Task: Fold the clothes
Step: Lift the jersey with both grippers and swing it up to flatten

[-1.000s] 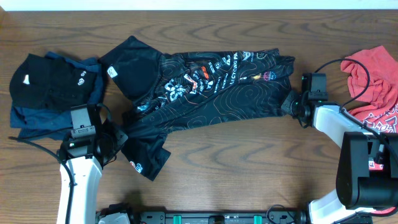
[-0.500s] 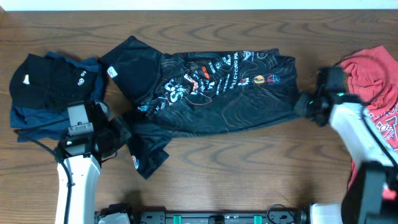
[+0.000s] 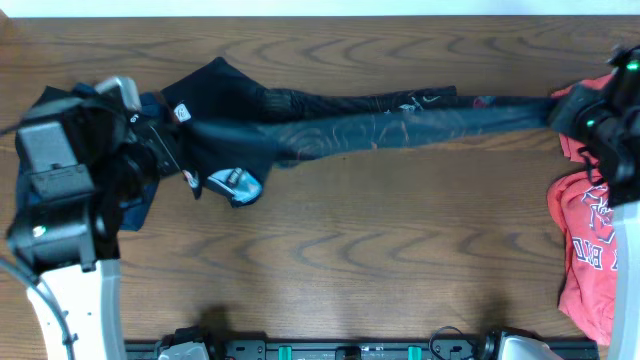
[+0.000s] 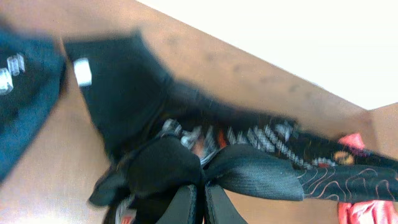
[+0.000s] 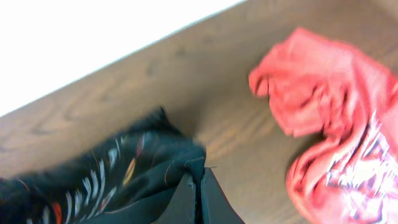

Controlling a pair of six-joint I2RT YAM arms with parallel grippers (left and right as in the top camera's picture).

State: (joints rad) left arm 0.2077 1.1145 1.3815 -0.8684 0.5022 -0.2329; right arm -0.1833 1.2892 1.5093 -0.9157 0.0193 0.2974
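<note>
Left pincer (image 4: 200,202) clamped shut on a bunched fold of the black jersey (image 3: 400,115), right pincer (image 5: 198,193) clamped on its far end. Jersey spans between them as a narrow band over the desk (image 3: 350,250). Red T-shirt (image 5: 336,118) just right of right pincer.

No text can be read in any view.

The black sports jersey with thin orange contour lines (image 3: 400,118) carries white and orange lettering, too bunched and blurred to read. The red cotton T-shirt (image 3: 583,235) carries white block print, indecipherable. The small white label (image 3: 180,114) on the jersey is illegible.
</note>
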